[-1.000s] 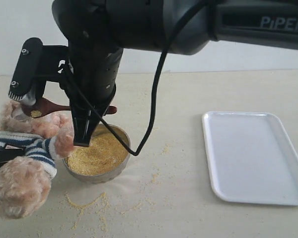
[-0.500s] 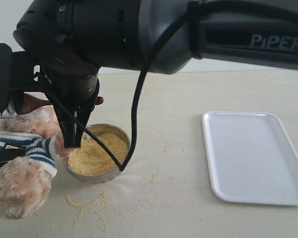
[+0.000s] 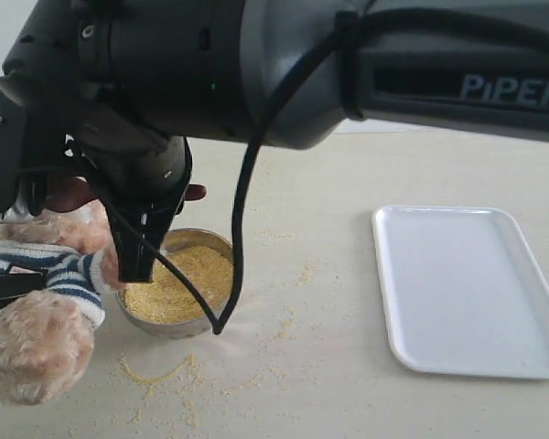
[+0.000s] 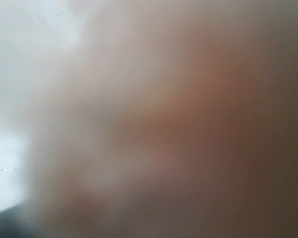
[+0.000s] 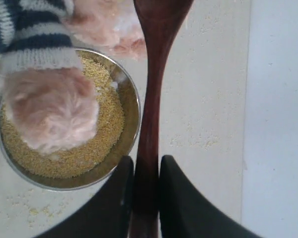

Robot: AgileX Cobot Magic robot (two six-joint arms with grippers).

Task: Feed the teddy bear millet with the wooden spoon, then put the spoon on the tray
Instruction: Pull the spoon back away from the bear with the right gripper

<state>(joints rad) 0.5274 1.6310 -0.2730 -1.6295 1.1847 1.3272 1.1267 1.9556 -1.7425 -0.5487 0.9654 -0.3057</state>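
The teddy bear [image 3: 46, 274] sits at the left, one paw [image 5: 52, 109] held up at the rim of the steel bowl [image 5: 134, 119]. My right gripper [image 5: 145, 161] is shut on the wooden spoon [image 5: 151, 99] by its handle. The gripper [image 3: 135, 265] points down beside the bowl, and the spoon [image 3: 73, 194] lies level, its bowl end at the bear's fur and mostly hidden by the wrist. The white tray [image 3: 471, 288] lies on the right with nothing on it. A black finger [image 3: 5, 285] of my left gripper presses into the bear's striped shirt; blurred fur fills the left wrist view.
Spilled millet grains [image 3: 160, 375] are scattered on the beige table in front of and to the right of the bowl. The big black right arm [image 3: 348, 64] spans the top of the exterior view, its cable [image 3: 238, 238] hanging over the bowl.
The right arm has swung left and nearer the camera, turning the gripper but barely moving it. The spoon's bowl, seen with millet a second ago, is now mostly hidden. Bear and tray have not moved.
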